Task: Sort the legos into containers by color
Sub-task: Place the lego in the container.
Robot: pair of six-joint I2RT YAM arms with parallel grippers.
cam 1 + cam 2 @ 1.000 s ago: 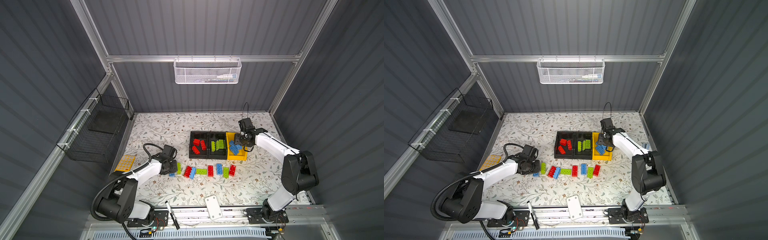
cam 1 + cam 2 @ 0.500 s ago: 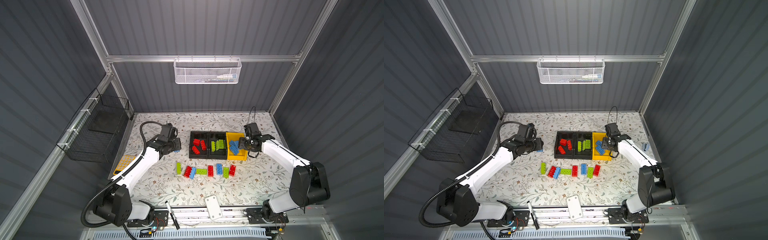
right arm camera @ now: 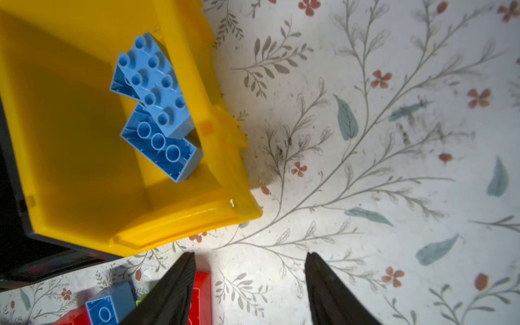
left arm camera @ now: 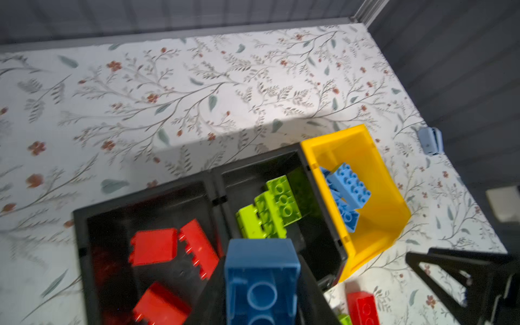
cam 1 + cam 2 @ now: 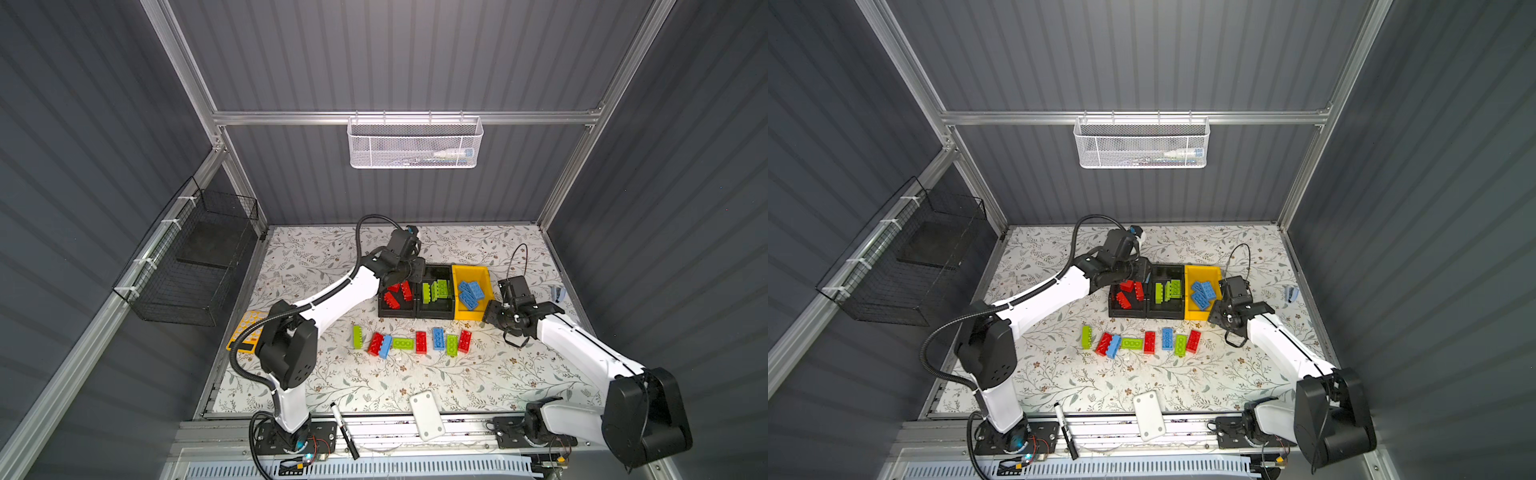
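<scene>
So: floral-print tabletop (image 5: 415,374) carries three bins side by side, mid-table. Left gripper (image 5: 409,272) hangs over the far edge of the left black rectangular plastic bin (image 5: 395,314), jaws narrow, clamped on a light blue studded plastic brick (image 4: 261,281). Right gripper (image 3: 250,261) hovers over the table by the near-right corner of the bright yellow plastic bin (image 3: 70,140), jaws apart, nothing between them. Left black bin holds red bricks (image 5: 391,300), middle black bin (image 5: 434,314) green bricks (image 5: 436,291), yellow bin blue bricks (image 5: 471,293). Eight loose bricks (image 5: 421,342), mixed colours, lie in a row just near of the bins.
</scene>
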